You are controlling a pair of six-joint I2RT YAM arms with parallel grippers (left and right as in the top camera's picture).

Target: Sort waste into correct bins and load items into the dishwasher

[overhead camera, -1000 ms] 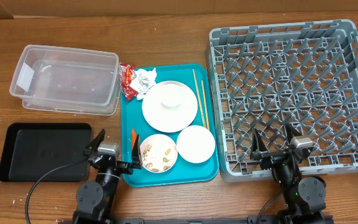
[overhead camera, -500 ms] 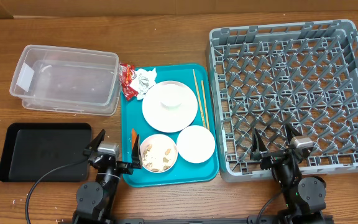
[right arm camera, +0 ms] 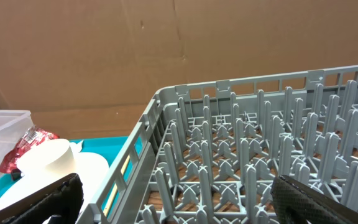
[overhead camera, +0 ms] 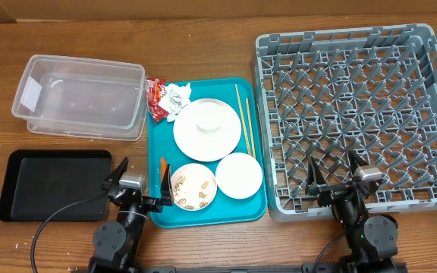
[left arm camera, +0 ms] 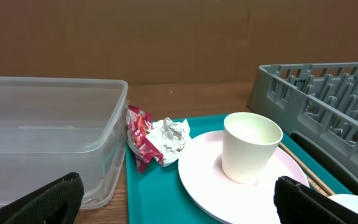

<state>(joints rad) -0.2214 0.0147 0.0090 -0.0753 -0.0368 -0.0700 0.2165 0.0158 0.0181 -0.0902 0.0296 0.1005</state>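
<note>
Fig. 1. My workplace: a robot test bench staged as a dish-clearing station.
A plain cardboard backdrop [left arm camera: 166, 37] stands behind my wood-grain surface [overhead camera: 203, 45]; a grey dish rack [overhead camera: 355, 114], teal serving tray [overhead camera: 155, 136], clear tub [overhead camera: 78, 95] and black tray [overhead camera: 51, 184] are the only kitchen furnishings.

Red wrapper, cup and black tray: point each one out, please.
red wrapper [overhead camera: 155, 98], overhead view, middle of the crinkled foil
cup [left arm camera: 248, 152], left wrist view, front of its wall
black tray [overhead camera: 51, 186], overhead view, bare floor
</note>
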